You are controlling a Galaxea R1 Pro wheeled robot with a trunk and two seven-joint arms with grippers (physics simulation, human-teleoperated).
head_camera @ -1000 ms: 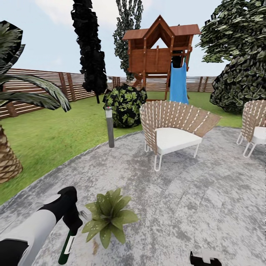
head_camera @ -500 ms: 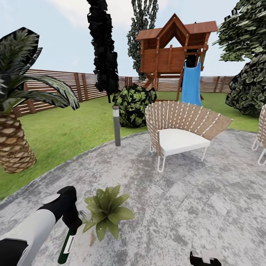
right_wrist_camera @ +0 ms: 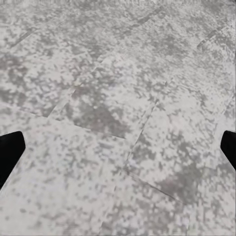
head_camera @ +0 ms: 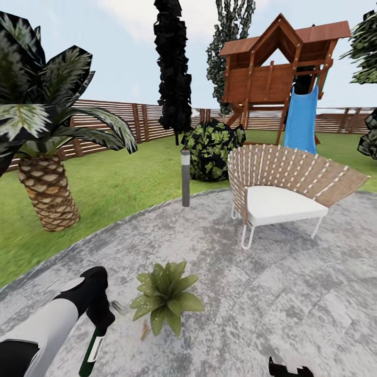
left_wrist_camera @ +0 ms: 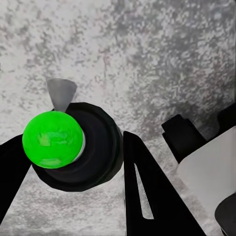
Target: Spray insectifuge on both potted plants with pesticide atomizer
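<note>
One potted plant [head_camera: 166, 297] near-left on patio [head_camera: 262, 293]; left gripper [head_camera: 97, 329] pinching atomizer [left_wrist_camera: 73, 145] (green cap); right gripper [right_wrist_camera: 118, 152] fingers spread; one chair [head_camera: 285, 191] far-right.

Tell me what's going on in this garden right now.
The robot stands on the grey patio with its left tool shut on the atomizer, a dark bottle with a green top. One potted plant sits just beside it. The right tool hangs open and empty over the paving.

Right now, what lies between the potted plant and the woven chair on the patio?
In the head view, nothing stands between the potted plant and the woven chair: only bare mottled grey paving of the patio.
</note>
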